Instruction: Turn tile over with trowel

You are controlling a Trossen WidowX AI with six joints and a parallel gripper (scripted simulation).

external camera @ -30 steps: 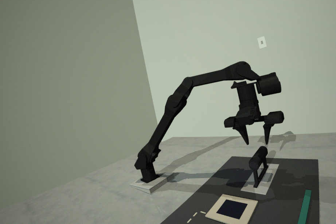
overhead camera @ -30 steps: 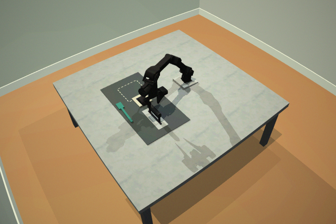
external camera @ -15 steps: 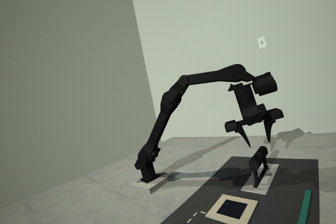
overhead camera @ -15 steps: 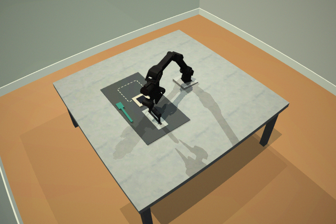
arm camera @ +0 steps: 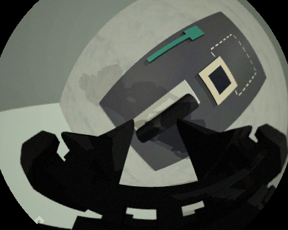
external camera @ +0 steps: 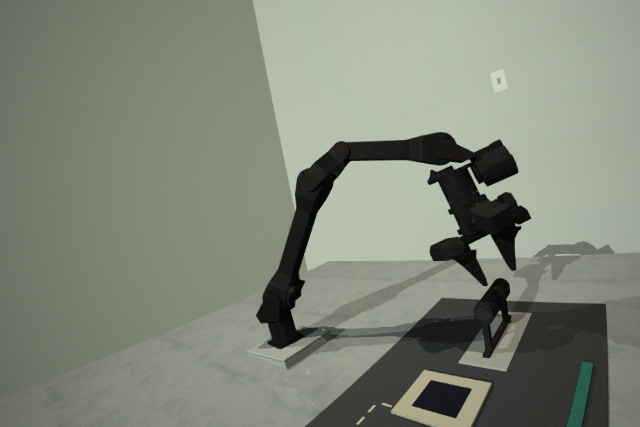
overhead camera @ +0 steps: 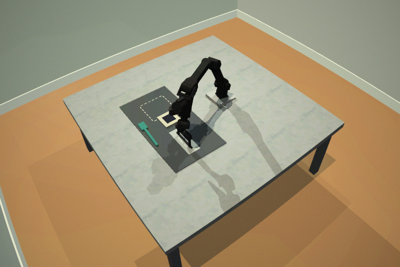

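Observation:
The tile (overhead camera: 168, 119) (external camera: 441, 398) (arm camera: 218, 80) is cream with a dark square mark facing up. It lies on the dark mat (overhead camera: 181, 160) (external camera: 548, 359) (arm camera: 167, 68), along one side of the dashed outline (overhead camera: 151, 100) (external camera: 386, 404) (arm camera: 222, 40). The green spatula (overhead camera: 149, 134) (external camera: 581, 394) (arm camera: 173, 44) lies flat along the mat's edge, apart from the tile. My gripper (overhead camera: 181, 133) (external camera: 497, 275) (arm camera: 155, 122) is open and empty. It is tilted and hangs just above a black bar (external camera: 492, 300) (arm camera: 167, 117) on two legs, not touching it.
The black bar stands on the trowel's pale plate (external camera: 477, 359) on the mat, beside the tile. The arm's base sits on a light plate (overhead camera: 213, 97) (external camera: 287, 352) on the grey table (overhead camera: 258, 112) behind the mat.

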